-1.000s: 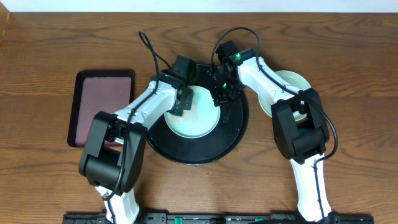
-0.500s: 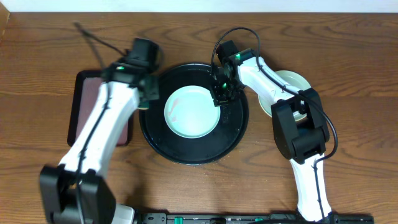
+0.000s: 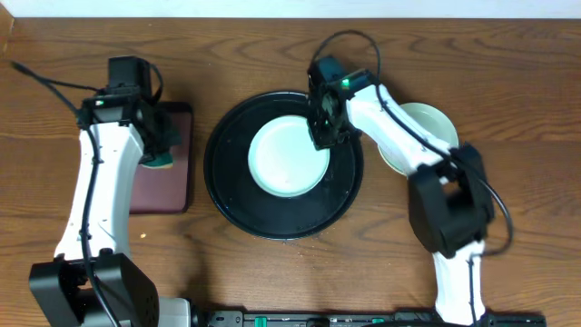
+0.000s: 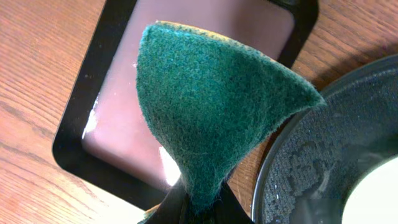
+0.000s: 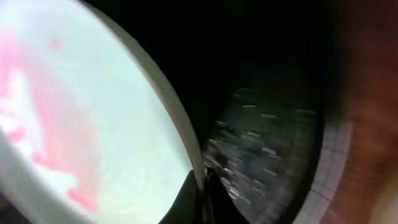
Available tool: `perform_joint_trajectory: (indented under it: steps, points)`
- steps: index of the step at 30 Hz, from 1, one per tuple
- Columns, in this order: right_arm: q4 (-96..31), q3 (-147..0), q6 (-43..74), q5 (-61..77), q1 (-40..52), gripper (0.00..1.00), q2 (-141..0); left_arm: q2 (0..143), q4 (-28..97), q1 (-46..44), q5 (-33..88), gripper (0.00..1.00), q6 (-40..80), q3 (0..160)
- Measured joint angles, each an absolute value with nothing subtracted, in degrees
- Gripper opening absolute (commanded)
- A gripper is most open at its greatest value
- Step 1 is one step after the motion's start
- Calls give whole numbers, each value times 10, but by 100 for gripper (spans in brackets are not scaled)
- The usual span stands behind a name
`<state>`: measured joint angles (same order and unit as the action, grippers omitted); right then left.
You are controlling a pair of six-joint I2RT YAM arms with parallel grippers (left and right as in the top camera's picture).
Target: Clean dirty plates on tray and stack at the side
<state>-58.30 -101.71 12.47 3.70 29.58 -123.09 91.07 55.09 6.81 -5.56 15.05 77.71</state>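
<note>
A mint plate (image 3: 283, 159) is held just above the round black tray (image 3: 236, 195), towards its upper right. My right gripper (image 3: 320, 127) is shut on the plate's right rim. In the right wrist view the fingers (image 5: 203, 194) pinch the rim, and the plate (image 5: 106, 118) shows a red smear. My left gripper (image 3: 154, 153) is shut on a green sponge (image 3: 163, 163) and holds it over the maroon tray (image 3: 172, 186), left of the black tray. In the left wrist view the sponge (image 4: 211, 112) fans out from the jaws (image 4: 202, 208). A second pale plate (image 3: 428, 123) lies right of the black tray, partly under my right arm.
The maroon rectangular tray (image 4: 205, 31) with a black rim sits on the wooden table left of the black tray (image 4: 311, 162). The table's far edge runs along the top of the overhead view.
My left arm has swung left off the black tray with the sponge and now hangs over the maroon tray. The mint plate has shifted slightly right with my right gripper on its rim.
</note>
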Motion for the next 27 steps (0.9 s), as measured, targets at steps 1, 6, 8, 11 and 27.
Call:
perform_joint_trajectory:
  steps: [1, 6, 8, 11, 27]
  points:
    - [-583, -1017, 126, 1, 304, 1, -1206, 911, 551, 74, -51, 7, 150, 777]
    - [-585, -1018, 130, -153, 362, 1, -1121, 911, 551, 81, -42, 7, 150, 777]
    - [-587, -1018, 130, -212, 391, 1, -1103, 911, 551, 81, -41, 7, 150, 777]
    - [-596, -1018, 137, -306, 436, 1, -1095, 911, 551, 81, -38, 7, 150, 777]
    - [-591, -1018, 149, -722, 596, 1, -1095, 911, 551, 81, -33, 7, 150, 777]
